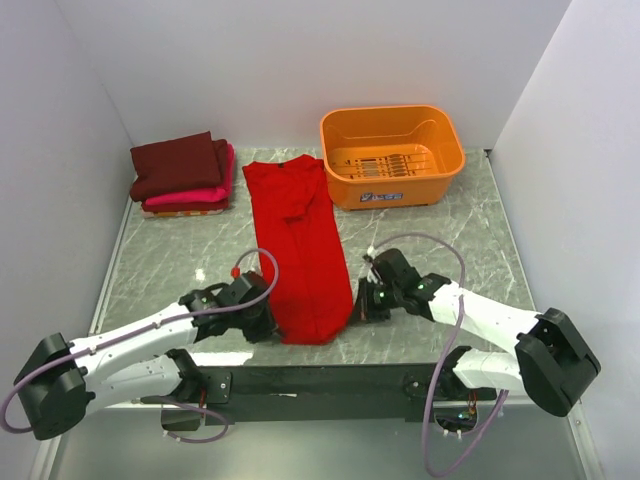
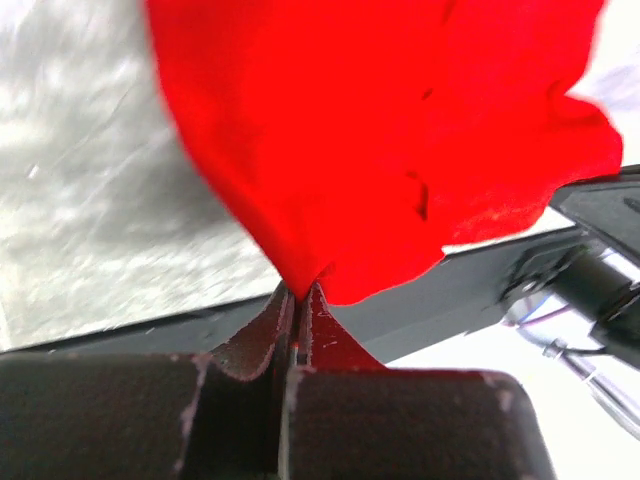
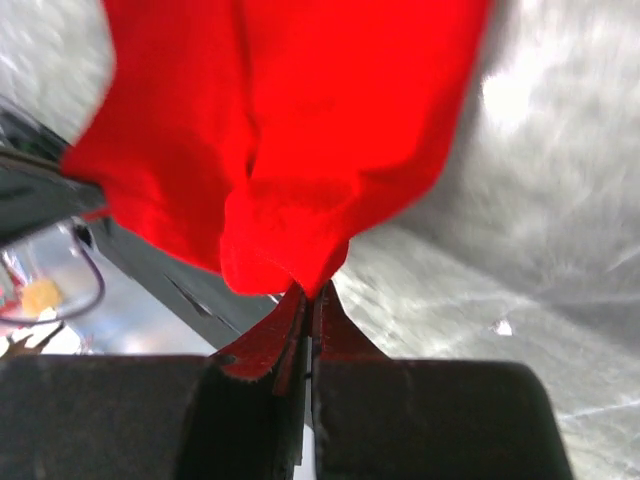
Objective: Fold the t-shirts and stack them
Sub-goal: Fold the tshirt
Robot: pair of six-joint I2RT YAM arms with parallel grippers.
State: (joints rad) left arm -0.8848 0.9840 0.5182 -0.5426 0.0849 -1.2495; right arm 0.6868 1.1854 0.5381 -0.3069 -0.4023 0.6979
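Marble table (image 1: pixel 170 270) carries the red t-shirt (image 1: pixel 300 250) as a long narrow strip down the middle. Its long axis runs near-to-far and is slightly skewed, with the far end a bit left and the near end a bit right. The far end stops just beside the orange basket (image 1: pixel 430 190), at the basket's left, and looks wider and rumpled. The near end sits close to the arm bases, between the two grippers. Left gripper (image 1: pixel 268 305) is at the strip's left near edge; in its wrist view the left gripper (image 2: pixel 298 298) has its jaws clamped together on a pinch of the red t-shirt (image 2: pixel 380 130), with cloth bunching up from the tips. Right gripper (image 1: pixel 358 300) is at the right near edge; in its wrist view the right gripper (image 3: pixel 310 296) is likewise closed tight on a fold of the red t-shirt (image 3: pixel 290 120). Which end is the collar can't be told. Maroon t-shirt (image 1: pixel 178 163) sits folded on top of the folded pink t-shirt (image 1: pixel 205 193) at the far left corner, just beside the strip.
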